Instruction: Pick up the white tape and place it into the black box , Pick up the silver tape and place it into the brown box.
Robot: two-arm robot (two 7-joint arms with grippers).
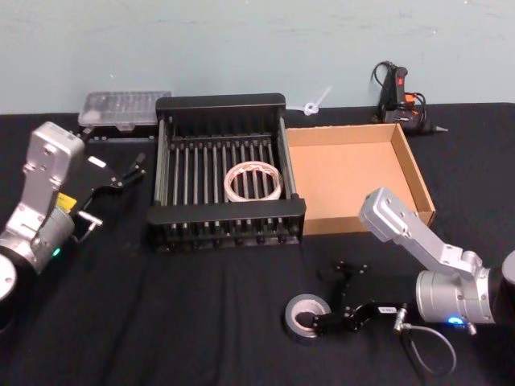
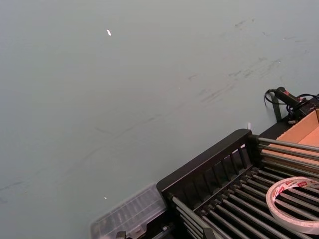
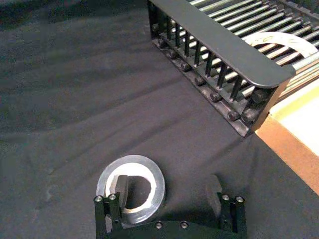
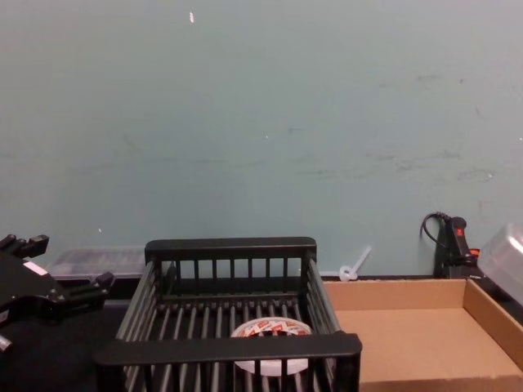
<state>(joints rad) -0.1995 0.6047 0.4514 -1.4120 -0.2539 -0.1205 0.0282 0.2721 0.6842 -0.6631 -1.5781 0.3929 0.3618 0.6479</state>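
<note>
The silver tape (image 1: 306,315) lies flat on the black cloth in front of the boxes. My right gripper (image 1: 334,296) is low over it and open. In the right wrist view one finger (image 3: 121,184) sits inside the hole of the silver tape (image 3: 149,172), and the other stands outside the ring, on the cloth. The white tape (image 1: 253,181) rests on the ribbed bottom of the black box (image 1: 225,211), also seen as the white tape (image 4: 272,329) and the white tape (image 2: 294,204). The brown box (image 1: 418,173) stands right of it, touching, with nothing inside. My left gripper (image 1: 138,166) hangs open left of the black box.
A clear plastic case (image 1: 125,108) lies left of the black box at the back left. A black-and-orange glue gun (image 1: 398,90) and a white plastic tie (image 1: 315,102) lie at the back right. Black cloth (image 1: 201,322) covers the table, with free room at the front left.
</note>
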